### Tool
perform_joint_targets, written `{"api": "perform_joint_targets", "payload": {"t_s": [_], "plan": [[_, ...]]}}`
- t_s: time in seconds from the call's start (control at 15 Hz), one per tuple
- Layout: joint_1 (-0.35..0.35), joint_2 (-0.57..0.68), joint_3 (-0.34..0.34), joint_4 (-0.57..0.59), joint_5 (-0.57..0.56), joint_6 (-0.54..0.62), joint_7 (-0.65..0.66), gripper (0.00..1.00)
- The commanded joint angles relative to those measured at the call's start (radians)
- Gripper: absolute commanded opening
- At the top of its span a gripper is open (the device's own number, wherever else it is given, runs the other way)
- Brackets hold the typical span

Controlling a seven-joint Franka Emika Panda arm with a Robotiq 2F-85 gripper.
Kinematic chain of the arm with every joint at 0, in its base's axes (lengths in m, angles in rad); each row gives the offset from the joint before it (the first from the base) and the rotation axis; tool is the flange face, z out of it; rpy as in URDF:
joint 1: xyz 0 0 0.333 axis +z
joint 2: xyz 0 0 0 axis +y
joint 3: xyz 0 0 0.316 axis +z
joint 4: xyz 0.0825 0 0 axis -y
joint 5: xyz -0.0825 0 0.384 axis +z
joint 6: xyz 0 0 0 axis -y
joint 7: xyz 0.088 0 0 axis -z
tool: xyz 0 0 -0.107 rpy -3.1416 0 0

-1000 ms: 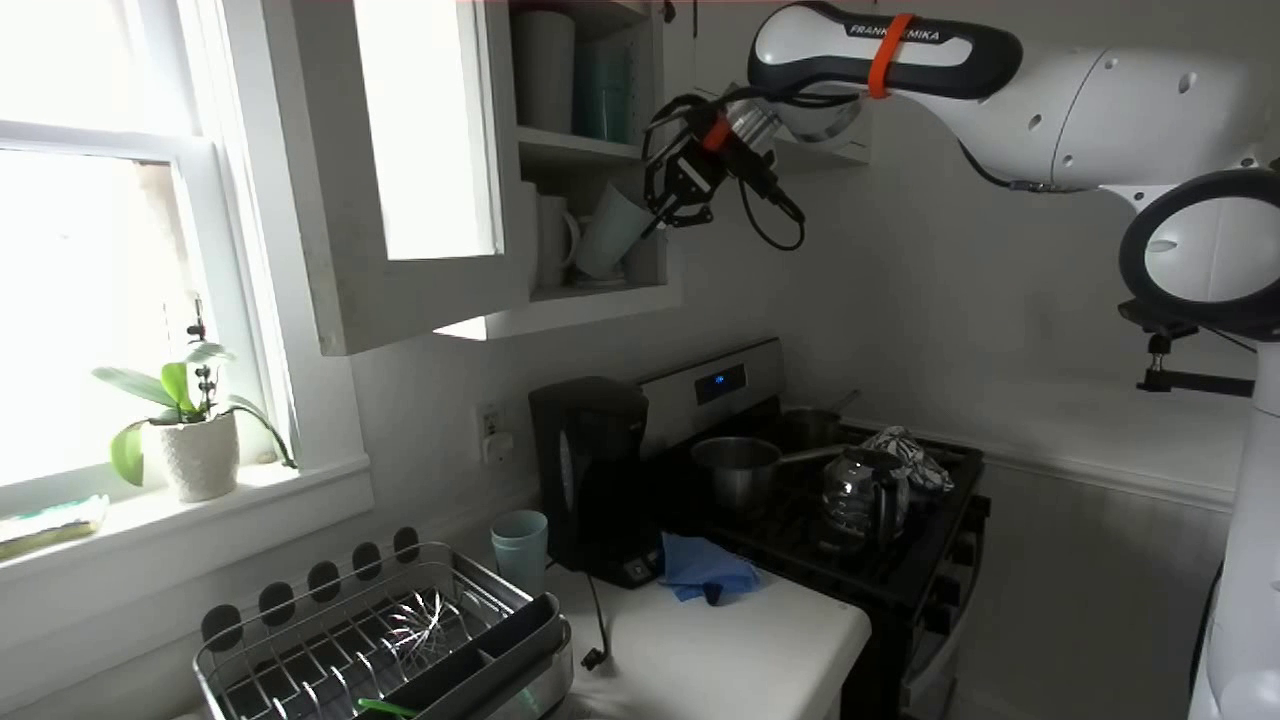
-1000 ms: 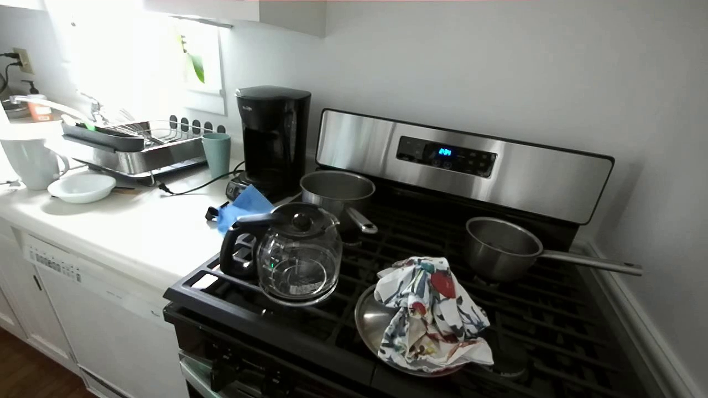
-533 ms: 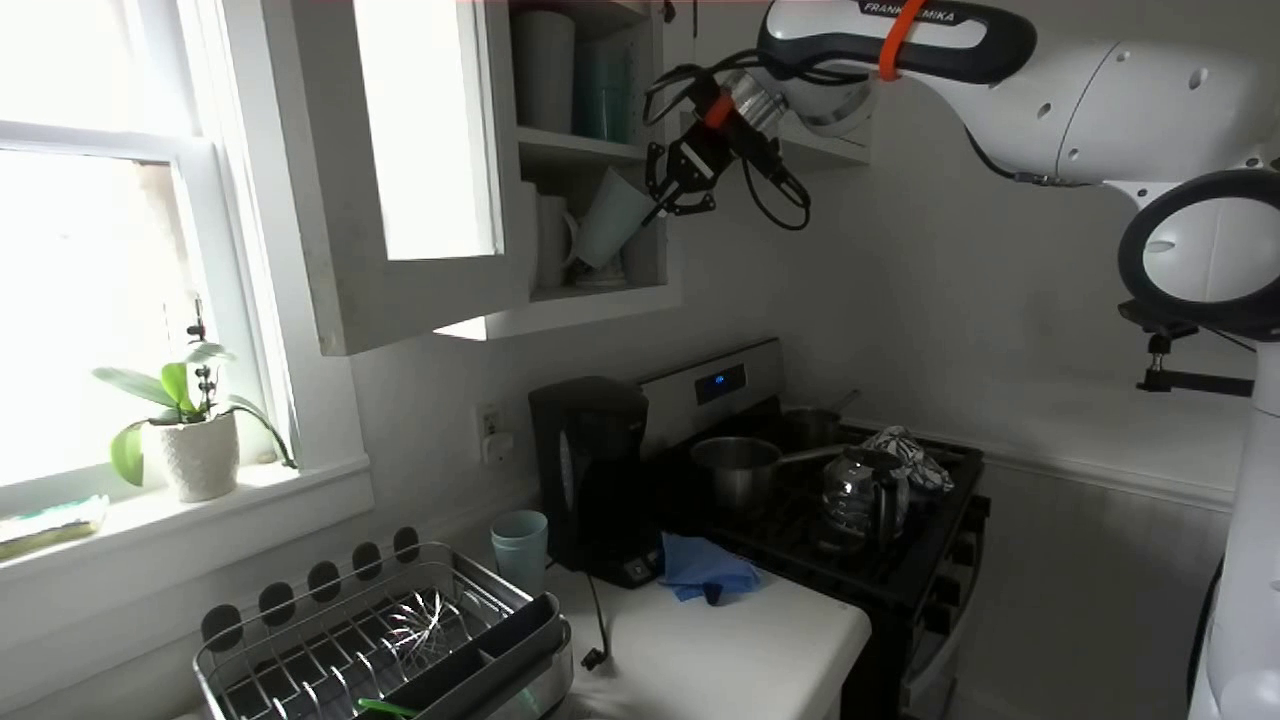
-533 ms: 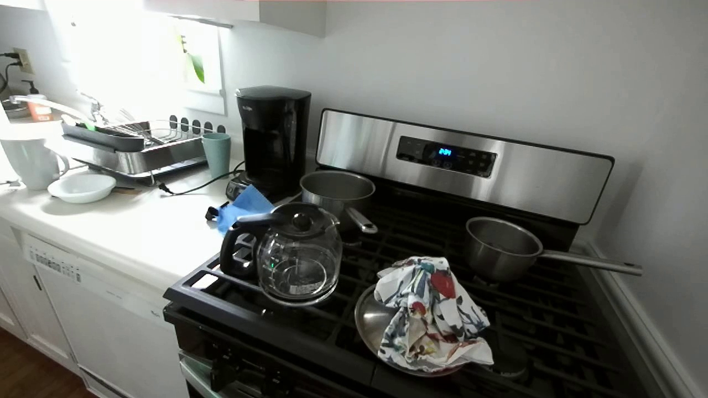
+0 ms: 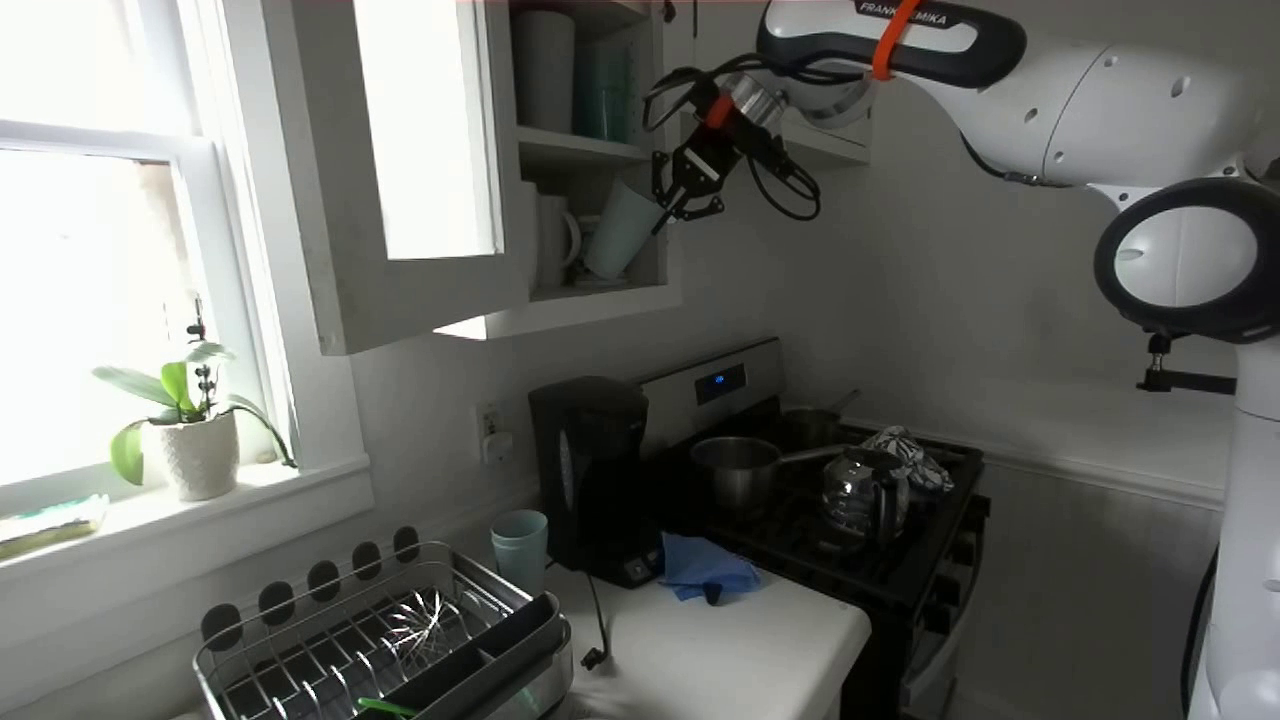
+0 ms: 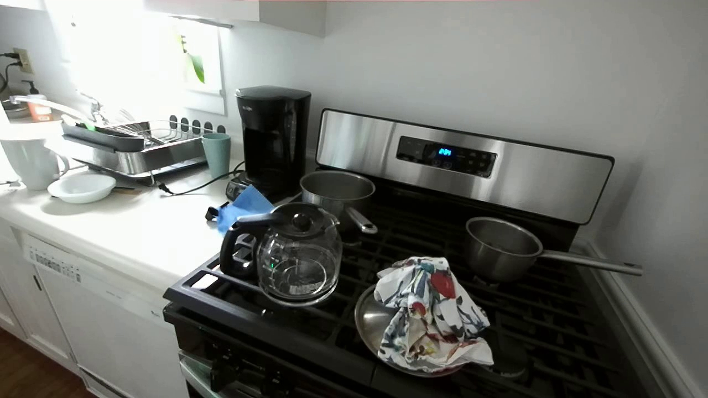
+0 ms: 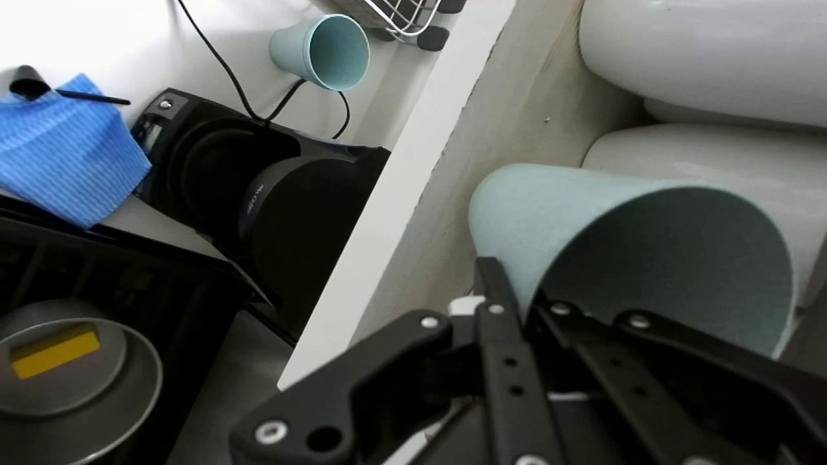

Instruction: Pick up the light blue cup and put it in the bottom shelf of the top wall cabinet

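Currently the tool [image 7: 515, 281] grips the light blue cup [image 5: 620, 235] by its wall: in the wrist view, a finger [image 7: 495, 287] lies along the outside, while its partner reaches into the mouth. The cup is tilted, mouth leaning toward the arm [image 5: 1140, 120], base pointing down into the bottom shelf [image 5: 605, 306] of the top wall cabinet [image 5: 646, 45]. Whether the base touches the shelf floor, I cannot tell. Just beside it stands a white mug [image 5: 552, 245], handle toward the cup, and the cabinet door [image 5: 420, 300] hangs open. On the level above sit a tall greyish vessel [image 5: 545, 70] and a teal cup [image 5: 603, 95], both in shade.

Down on the counter [image 6: 138, 224], another blue cup [image 6: 217, 157] stands upright between the dish rack [image 6: 160, 159] and the black coffee maker [image 6: 274, 127], as both exterior views show. A blue cloth [image 5: 705, 568] lies near the machine's foot. Further along, in an exterior view, a white bowl [image 6: 82, 189] sits close to a pale mug [image 6: 36, 163].

The stove [image 6: 542, 177] carries two steel pots [image 6: 500, 257] and a glass carafe [image 6: 298, 254] with a black handle. In an exterior view, a patterned cloth [image 6: 431, 315] is bunched over a shallow pan [image 6: 371, 318]. The wrist view catches a yellow strip [image 7: 55, 352] inside one of the pots.
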Motion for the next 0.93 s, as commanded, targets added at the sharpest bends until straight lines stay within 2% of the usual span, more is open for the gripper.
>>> {"api": "perform_joint_targets", "payload": {"t_s": [0.0, 0.13, 0.2, 0.27, 0.53, 0.6, 0.67, 0.73, 0.8, 0.87], "plan": [[0.001, 0.052, -0.003, 0.08, -0.042, -0.041, 0.032, 0.03], [0.001, 0.066, -0.003, 0.094, -0.052, -0.046, 0.032, 0.03], [0.002, 0.073, -0.003, 0.102, -0.056, -0.044, 0.033, 0.29], [0.001, 0.078, -0.002, 0.11, -0.046, -0.039, 0.034, 0.3], [0.001, 0.097, 0.001, 0.131, -0.023, -0.028, 0.041, 0.57], [0.001, 0.102, 0.002, 0.137, -0.018, -0.026, 0.047, 0.4], [0.001, 0.107, 0.003, 0.142, -0.019, -0.024, 0.049, 0.17], [0.001, 0.11, 0.003, 0.147, -0.017, -0.024, 0.053, 0.16], [0.002, 0.114, 0.003, 0.153, -0.017, -0.022, 0.056, 0.08], [0.001, 0.118, 0.004, 0.159, -0.015, -0.022, 0.06, 0.07]]}}
